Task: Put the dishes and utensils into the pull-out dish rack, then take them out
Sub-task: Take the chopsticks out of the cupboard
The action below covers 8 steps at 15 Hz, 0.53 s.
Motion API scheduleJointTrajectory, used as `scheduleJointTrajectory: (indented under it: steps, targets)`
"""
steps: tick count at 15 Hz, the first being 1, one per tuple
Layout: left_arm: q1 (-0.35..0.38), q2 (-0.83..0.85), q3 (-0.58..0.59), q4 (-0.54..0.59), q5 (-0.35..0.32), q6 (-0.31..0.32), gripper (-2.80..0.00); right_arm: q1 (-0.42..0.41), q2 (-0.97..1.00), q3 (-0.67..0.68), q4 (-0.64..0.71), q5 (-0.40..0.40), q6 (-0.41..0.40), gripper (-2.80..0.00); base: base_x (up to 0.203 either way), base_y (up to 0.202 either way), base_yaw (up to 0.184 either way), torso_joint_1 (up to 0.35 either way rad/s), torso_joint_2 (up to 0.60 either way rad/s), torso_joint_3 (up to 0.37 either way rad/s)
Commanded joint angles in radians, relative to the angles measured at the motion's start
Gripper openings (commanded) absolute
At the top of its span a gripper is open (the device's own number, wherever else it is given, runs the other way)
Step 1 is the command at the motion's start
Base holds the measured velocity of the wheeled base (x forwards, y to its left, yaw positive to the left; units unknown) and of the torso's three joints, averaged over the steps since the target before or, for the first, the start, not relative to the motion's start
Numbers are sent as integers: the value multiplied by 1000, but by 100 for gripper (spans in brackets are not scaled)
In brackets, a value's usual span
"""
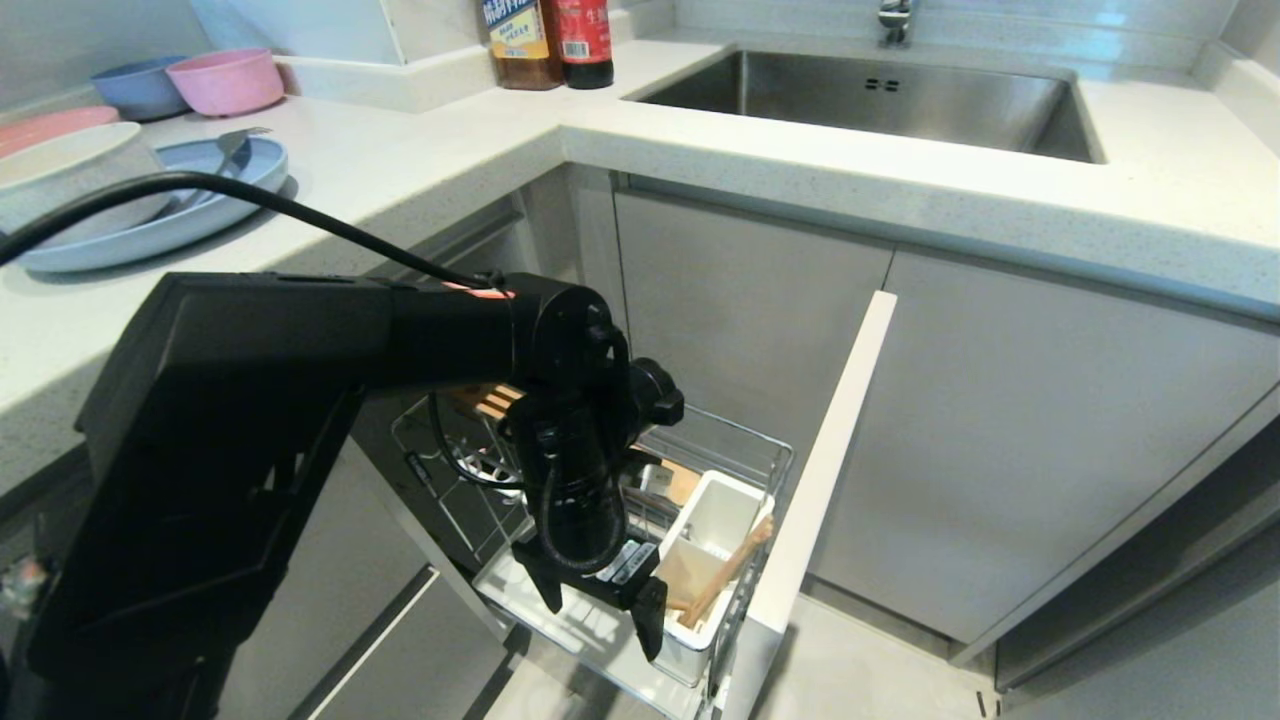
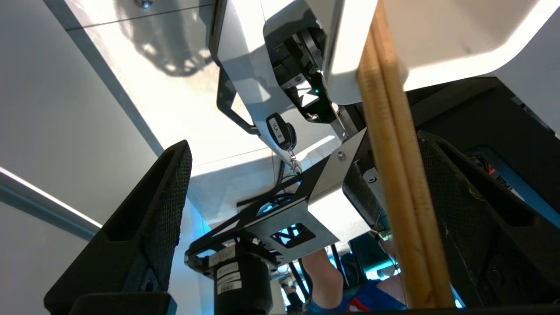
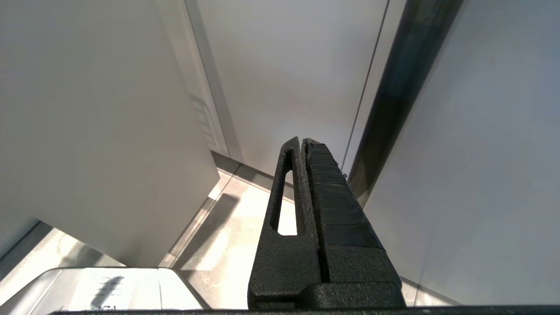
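Chopsticks [image 1: 722,585] of slim light wood lean in the white plastic utensil holder [image 1: 712,520] at the front of the pulled-out chrome wire dish rack [image 1: 745,440], just behind its flat pale-grey front panel [image 1: 830,450]. Beside them the left gripper [image 1: 600,620] hangs low over the rack, fingers spread wide, the sticks [image 2: 398,183] between the pads [image 2: 153,210], unclamped. Down by the cabinets the right gripper [image 3: 306,183] is pressed together, while a light-blue plate [image 1: 160,230] and off-white bowl [image 1: 70,180] sit on the counter.

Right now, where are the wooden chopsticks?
The chopsticks lean in the white utensil holder at the pulled-out rack's front, lower centre of the head view, beside the open left claw.
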<state>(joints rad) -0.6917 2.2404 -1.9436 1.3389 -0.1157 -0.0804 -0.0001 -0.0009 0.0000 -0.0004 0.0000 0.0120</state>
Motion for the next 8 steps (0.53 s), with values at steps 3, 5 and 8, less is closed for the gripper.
scheduleJointTrajectory:
  steps: [3, 5, 8]
  targets:
    - [1, -18, -1, -7, 3, -2, -280, 0, 1, 2, -1, 0, 0, -280, 0, 0, 0, 0, 0, 0]
    - [0, -34, -1, -48, 3, -9, -280, 0, 1, 2, 0, 0, 0, -280, 0, 0, 0, 0, 0, 0]
    - [-2, -63, -1, -55, 2, -6, -280, 0, 1, 2, -1, 0, 0, -280, 0, 0, 0, 0, 0, 0]
